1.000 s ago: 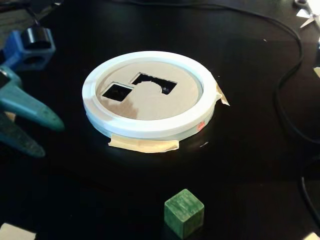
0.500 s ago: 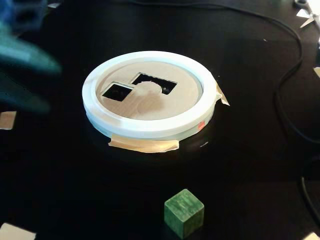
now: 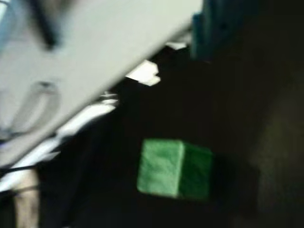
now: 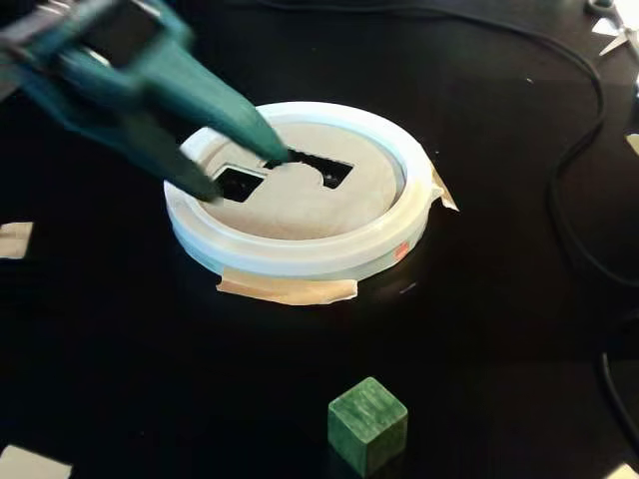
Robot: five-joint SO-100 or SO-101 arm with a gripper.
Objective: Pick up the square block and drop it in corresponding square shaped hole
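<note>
My teal gripper, grainy green square block, tan disc, white hoop, black table.

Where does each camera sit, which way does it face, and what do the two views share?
Wrist view: rides on the arm, looks down at the green cube; a blurred teal part, likely a finger, shows at the top edge.
Fixed view: stands off the table, looks down obliquely at the white hoop and square hole; open gripper enters upper left.
Shared: the cube.
</note>
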